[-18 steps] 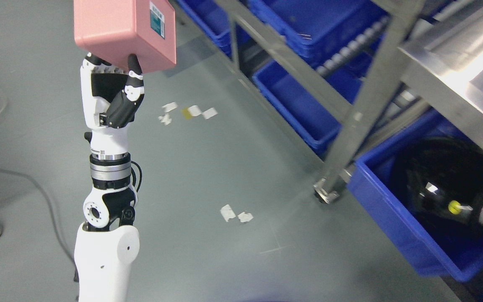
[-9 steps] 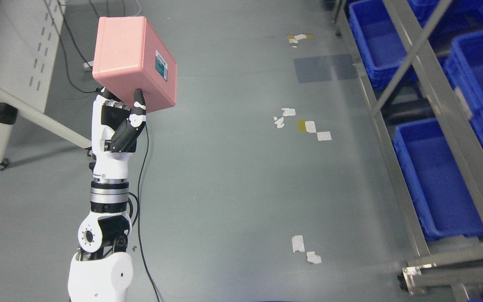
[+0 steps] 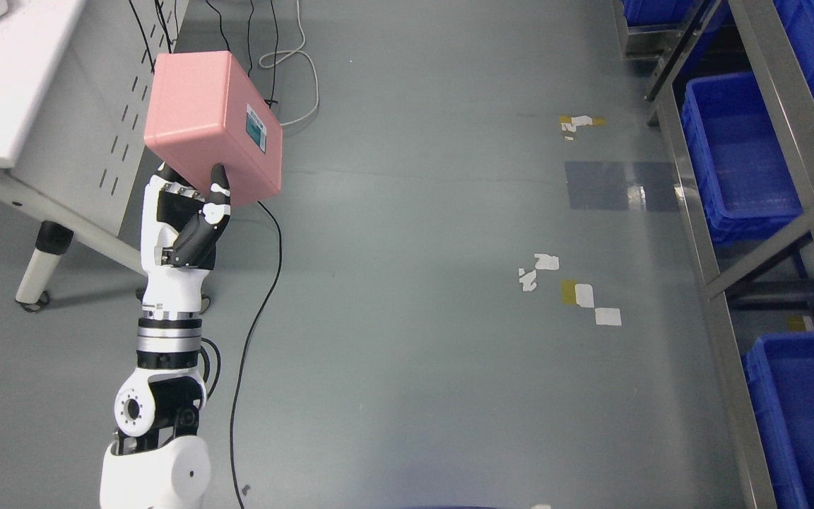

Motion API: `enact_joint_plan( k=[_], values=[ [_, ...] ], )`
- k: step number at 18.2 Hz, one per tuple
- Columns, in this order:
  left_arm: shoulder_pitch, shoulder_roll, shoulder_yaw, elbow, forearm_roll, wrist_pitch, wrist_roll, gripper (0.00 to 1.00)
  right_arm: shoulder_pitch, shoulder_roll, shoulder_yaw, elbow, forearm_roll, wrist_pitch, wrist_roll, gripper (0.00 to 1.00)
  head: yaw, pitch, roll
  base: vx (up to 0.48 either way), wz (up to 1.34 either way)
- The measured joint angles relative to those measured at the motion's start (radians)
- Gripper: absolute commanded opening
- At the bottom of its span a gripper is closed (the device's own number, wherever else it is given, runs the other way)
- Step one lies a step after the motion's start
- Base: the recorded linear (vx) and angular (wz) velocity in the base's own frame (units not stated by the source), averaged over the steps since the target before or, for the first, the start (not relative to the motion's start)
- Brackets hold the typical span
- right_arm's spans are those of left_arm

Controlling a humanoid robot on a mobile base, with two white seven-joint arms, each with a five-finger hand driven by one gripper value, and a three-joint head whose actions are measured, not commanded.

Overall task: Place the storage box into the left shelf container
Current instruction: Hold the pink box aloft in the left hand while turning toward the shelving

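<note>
A pink storage box (image 3: 209, 127) with a small teal label on its side is held up in my left hand (image 3: 191, 201), whose fingers are curled under and around the box's lower edge. The left arm comes up from the lower left. The box hangs over the grey floor, in front of a white table. A metal shelf rack (image 3: 714, 283) with blue containers (image 3: 739, 152) runs along the right edge, far from the box. The right hand does not show.
A white table (image 3: 18, 106) with a perforated grey panel and a castor leg stands at the upper left. Black and white cables (image 3: 266, 233) trail across the floor under the box. Tape scraps (image 3: 576, 290) mark the floor. Another blue container (image 3: 810, 417) sits at the lower right.
The whole picture has shifted: the camera has turned left, so the shelf slid to the right edge and the table came into view. The left hand still holds the pink box the same way.
</note>
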Motion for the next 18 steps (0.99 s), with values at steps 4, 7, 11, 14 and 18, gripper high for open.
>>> enact_joint_plan(
  k=[4,7,11,14,18],
  values=[
    [0.006,0.0,0.016,-0.003,0.0,-0.003,-0.004,0.06,0.0,0.0,0.0,0.0,0.0,0.0,0.0,1.0,0.0,0.0,0.0,0.495,-0.03],
    [0.008,-0.001,0.025,-0.004,0.0,-0.018,-0.005,0.06,0.0,0.0,0.0,0.0,0.0,-0.001,-0.001,1.0,0.0,0.0,0.0,0.518,0.01],
    [0.01,-0.001,0.029,-0.006,0.001,-0.036,-0.005,0.06,0.0,0.0,0.0,0.0,0.0,-0.001,-0.001,1.0,0.0,0.0,0.0,0.554,0.0],
    [0.017,-0.001,0.026,-0.006,0.0,-0.045,-0.019,0.06,0.0,0.0,0.0,0.0,0.0,-0.001,-0.001,1.0,0.0,0.0,0.0,0.512,0.04],
    [0.026,-0.001,0.011,-0.007,0.0,-0.065,-0.03,0.06,0.0,0.0,0.0,0.0,0.0,-0.001,-0.001,1.0,0.0,0.0,0.0,0.521,0.02]
  ],
)
